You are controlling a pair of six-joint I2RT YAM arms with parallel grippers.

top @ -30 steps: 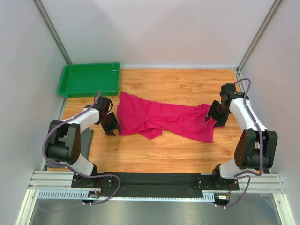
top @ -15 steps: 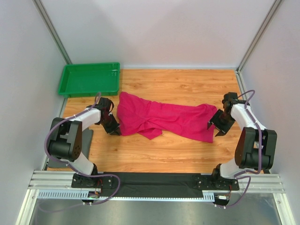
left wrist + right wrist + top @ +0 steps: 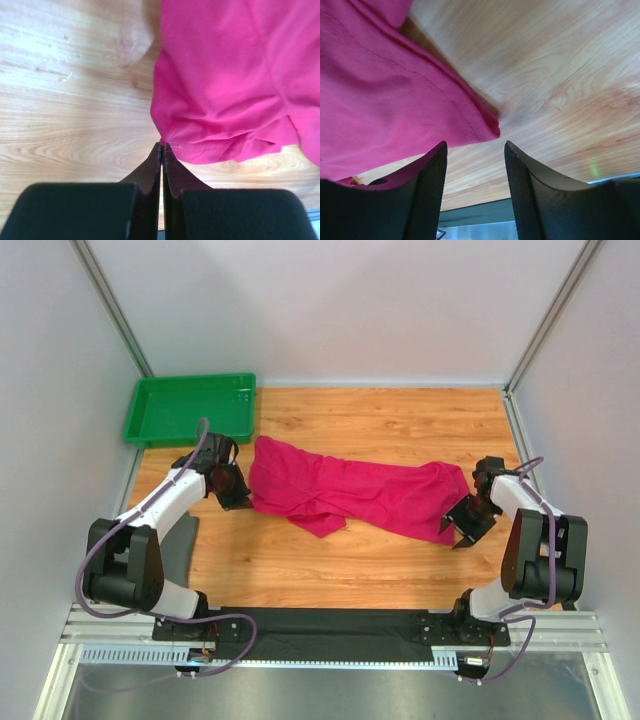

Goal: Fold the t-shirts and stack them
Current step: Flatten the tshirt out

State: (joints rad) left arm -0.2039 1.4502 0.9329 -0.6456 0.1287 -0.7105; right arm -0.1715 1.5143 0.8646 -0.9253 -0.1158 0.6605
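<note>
The left gripper (image 3: 243,503) has just clamped the nine-o'clock hem of the t-shirt (image 3: 350,495), leaving the open right gripper (image 3: 460,536) its four-o'clock corner to take.

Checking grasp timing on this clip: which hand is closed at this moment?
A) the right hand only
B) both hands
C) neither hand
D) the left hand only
D: the left hand is pinched shut at the hem of the t-shirt, while the right hand stands open with a clear gap.
</note>
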